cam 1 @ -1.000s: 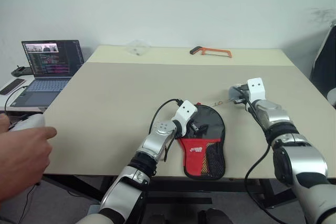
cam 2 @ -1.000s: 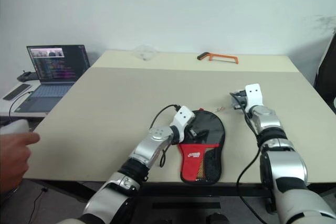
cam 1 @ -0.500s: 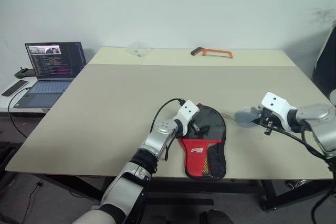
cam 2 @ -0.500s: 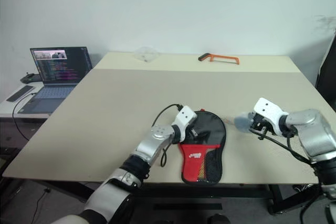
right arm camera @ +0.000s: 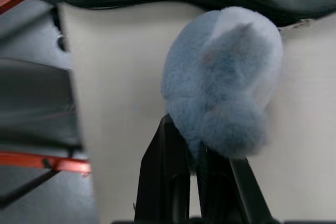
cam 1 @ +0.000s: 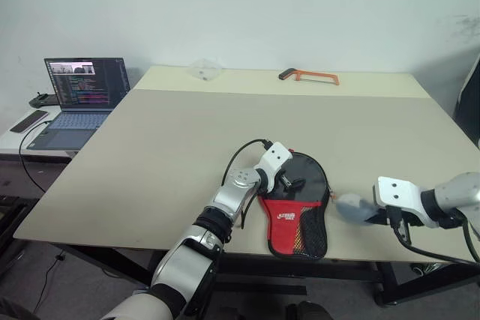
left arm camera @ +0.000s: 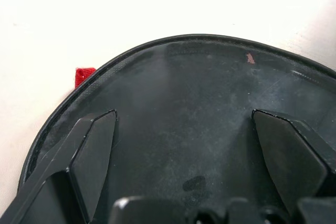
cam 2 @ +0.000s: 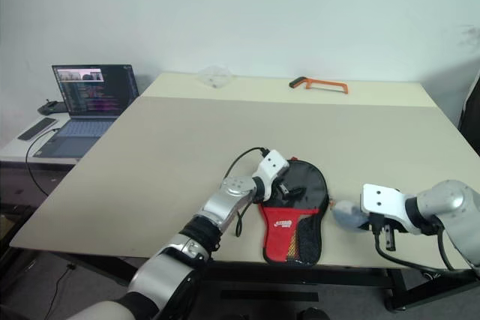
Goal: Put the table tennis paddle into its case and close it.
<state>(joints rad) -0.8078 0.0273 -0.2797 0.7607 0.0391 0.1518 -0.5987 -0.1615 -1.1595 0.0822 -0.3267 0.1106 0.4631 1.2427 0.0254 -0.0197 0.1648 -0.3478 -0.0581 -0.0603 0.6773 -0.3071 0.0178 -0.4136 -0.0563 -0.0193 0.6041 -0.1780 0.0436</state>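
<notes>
A beige table [cam 1: 187,140] fills the scene, seen from above the robot's arms. Near its front edge lies the case [cam 1: 298,207], a paddle-shaped black fabric cover with a red panel carrying a white logo and a mesh pocket toward its narrow end, which points at the table's front edge. The round black end points away from the robot. The table tennis paddle itself cannot be made out in these views; whether it is inside the case cannot be told.

The left gripper [cam 1: 291,182] rests over the round black part of the case, its two black fingers [left arm camera: 94,150] spread wide apart on either side, released and gripping nothing. In the left wrist view the dark rounded surface of the case lies between the fingers, with a small red tab at its rim.

The right gripper [cam 2: 358,216] is to the right of the case, close to the table's front edge. Its fingers are clenched on the fluffy blue-grey and white plush charm [right arm camera: 223,82], which sits just beside the case's right edge. In the right wrist view the charm bulges above the pinched fingertips [right arm camera: 173,145], with the case's black rim just beyond it.

At the far side of the table lie an orange-framed hacksaw [cam 1: 307,75] and a small clear plastic bag [cam 1: 204,70], well apart from each other. To the left, on a lower side desk, stands an open laptop [cam 1: 79,99] with its screen lit, and a phone [cam 1: 31,120] lies beside it.
</notes>
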